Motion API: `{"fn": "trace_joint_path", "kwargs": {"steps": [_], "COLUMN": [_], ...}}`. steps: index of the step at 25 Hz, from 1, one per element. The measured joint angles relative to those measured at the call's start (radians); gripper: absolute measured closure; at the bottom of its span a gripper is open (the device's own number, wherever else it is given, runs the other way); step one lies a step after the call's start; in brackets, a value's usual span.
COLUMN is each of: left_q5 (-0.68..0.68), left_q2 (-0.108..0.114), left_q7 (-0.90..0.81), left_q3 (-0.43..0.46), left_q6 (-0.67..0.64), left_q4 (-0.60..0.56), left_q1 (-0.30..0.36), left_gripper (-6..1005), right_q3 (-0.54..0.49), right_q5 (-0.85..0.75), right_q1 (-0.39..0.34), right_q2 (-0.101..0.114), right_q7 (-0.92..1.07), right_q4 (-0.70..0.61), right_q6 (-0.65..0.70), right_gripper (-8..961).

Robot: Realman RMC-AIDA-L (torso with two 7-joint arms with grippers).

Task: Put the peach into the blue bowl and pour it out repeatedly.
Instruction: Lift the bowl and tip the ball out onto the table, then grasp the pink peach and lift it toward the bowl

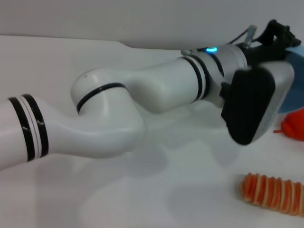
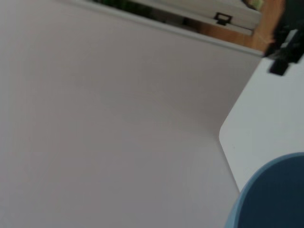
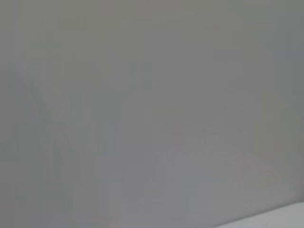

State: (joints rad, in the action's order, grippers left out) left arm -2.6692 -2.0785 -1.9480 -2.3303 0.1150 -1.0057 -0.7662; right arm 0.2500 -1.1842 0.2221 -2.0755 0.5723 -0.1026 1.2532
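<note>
1. In the head view, the left arm is seen reaching across the white counter (image 1: 142, 190) toward the far right, where its wrist and black camera housing cover most of the light blue, smooth, round plastic bowl (image 1: 295, 95); only a sliver of the bowl's wall shows past the housing.
2. The left claw (image 1: 280, 35) is made out only as dark hardware at the bowl's edge. Whether its fingers are apart, together or clamped on the rim cannot be told.
3. In the left wrist view, a curved portion of the blue bowl (image 2: 275, 199) is seen close to the camera, with bare counter beyond it.
4. The peach is not visible in any view; it may lie inside the bowl or behind the arm, but this cannot be settled.
5. The right claw is not in view; only a blank grey surface is shown by the right wrist view.
6. A red-orange item (image 1: 294, 124) lies just beside the bowl, and a ribbed orange cylinder (image 1: 273, 192) lies nearer on the counter.
7. The bowl is judged light, stiff and slippery, best taken by pinching the rim. The peach is judged light and prone to rolling, best gripped across its middle.
</note>
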Motion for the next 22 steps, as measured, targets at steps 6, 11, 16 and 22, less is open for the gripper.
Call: {"fn": "trace_joint_path", "kwargs": {"steps": [6, 11, 16, 22], "left_q5": [0.005, 0.006, 0.164, 0.48], "left_q2": [0.0, 0.0, 0.0, 0.0], "left_q7": [0.133, 0.172, 0.088, -0.137], "left_q3": [-0.054, -0.056, -0.034, 0.065], "left_q6": [0.095, 0.139, 0.182, 0.152], "left_q4": [0.023, 0.03, 0.052, 0.129], "left_q1": [0.025, 0.05, 0.053, 0.014], "left_gripper": [1000, 1000, 1000, 1000], "right_q3": [-0.016, -0.017, -0.014, 0.093], "right_q5": [0.001, 0.001, 0.0, -0.245], "right_q1": [0.03, 0.038, 0.043, 0.046], "right_q2": [0.001, 0.002, 0.004, 0.012], "right_q7": [-0.004, -0.004, 0.052, 0.477], "right_q4": [0.012, 0.013, 0.02, -0.139], "right_q6": [-0.009, -0.015, -0.02, -0.02], "right_gripper": [484, 484, 484, 484]}}
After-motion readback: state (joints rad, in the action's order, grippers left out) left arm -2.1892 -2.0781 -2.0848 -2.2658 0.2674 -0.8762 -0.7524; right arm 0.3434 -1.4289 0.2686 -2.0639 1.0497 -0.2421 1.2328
